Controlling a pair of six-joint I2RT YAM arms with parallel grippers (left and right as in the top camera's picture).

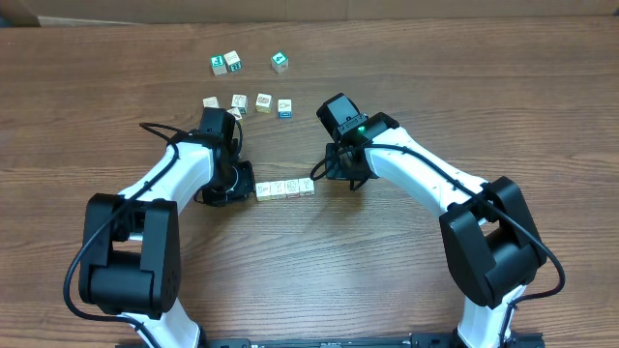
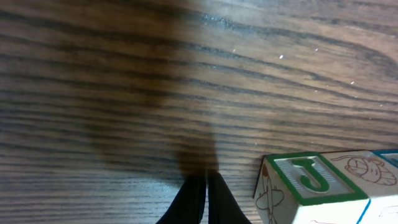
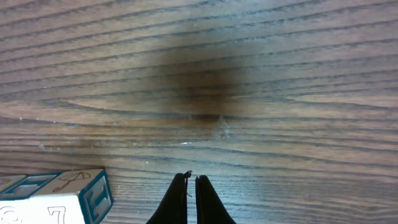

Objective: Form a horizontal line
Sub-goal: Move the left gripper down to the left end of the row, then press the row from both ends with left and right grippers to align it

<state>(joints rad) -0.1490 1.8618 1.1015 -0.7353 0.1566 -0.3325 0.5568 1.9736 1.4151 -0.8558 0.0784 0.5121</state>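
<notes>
The horizontal line (image 1: 284,188) is a short row of pale wooden cubes lying side by side between my two grippers. My left gripper (image 1: 247,188) sits just off the row's left end, shut and holding nothing. In the left wrist view its fingertips (image 2: 206,182) are pressed together above the wood, and the end cube with a green J (image 2: 309,186) lies to their right. My right gripper (image 1: 327,178) is close beside the row's right end, also shut and holding nothing. In the right wrist view its gripper (image 3: 191,182) hangs over bare wood, with the teal-faced end cube (image 3: 87,196) at lower left.
Loose cubes lie at the back of the table. Three with green faces (image 1: 220,65) (image 1: 232,61) (image 1: 280,62) are farthest. Nearer is a loose group (image 1: 263,101), ending in one with a blue face (image 1: 285,107).
</notes>
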